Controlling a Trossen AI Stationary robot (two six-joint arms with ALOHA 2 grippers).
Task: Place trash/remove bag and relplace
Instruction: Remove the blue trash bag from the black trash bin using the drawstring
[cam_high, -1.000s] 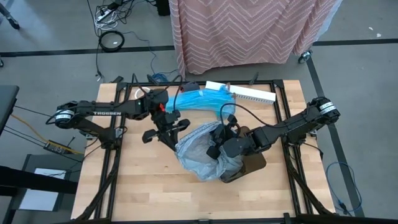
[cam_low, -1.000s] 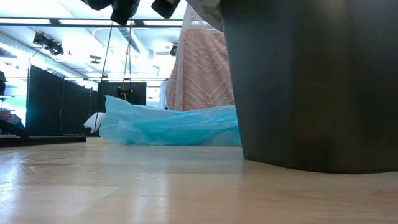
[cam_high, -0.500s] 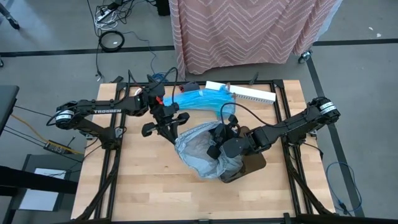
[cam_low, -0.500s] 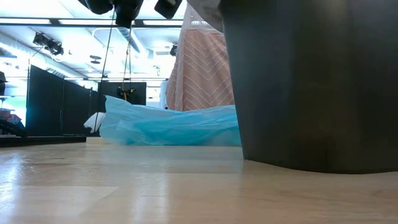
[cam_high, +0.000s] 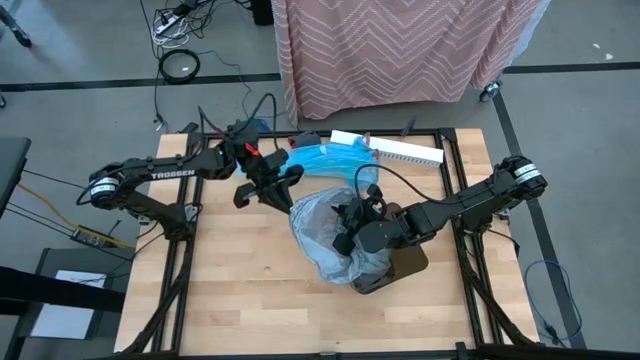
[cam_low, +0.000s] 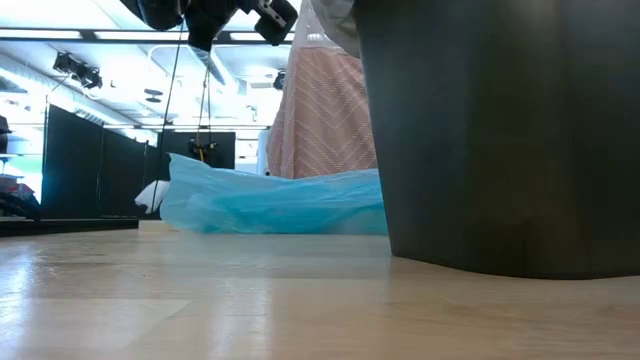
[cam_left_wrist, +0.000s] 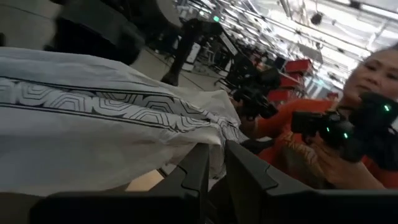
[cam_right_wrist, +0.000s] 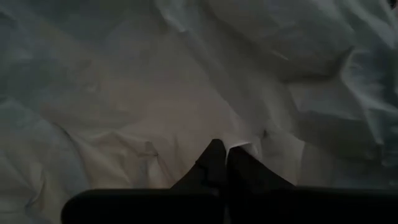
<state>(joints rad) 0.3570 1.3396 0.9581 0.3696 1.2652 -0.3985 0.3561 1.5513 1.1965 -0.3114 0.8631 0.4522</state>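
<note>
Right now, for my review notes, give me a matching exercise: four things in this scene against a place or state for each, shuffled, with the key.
Things:
1. left gripper
2. right gripper
3. blue bag
4. bin

Places or states:
A. lying at the table's far edge
B. pinching the grey liner's upper left edge
C. dark, under the grey liner
D. shut in the liner's folds, over the bin

Pairs: 1-B, 2-D, 3-A, 4-C
</note>
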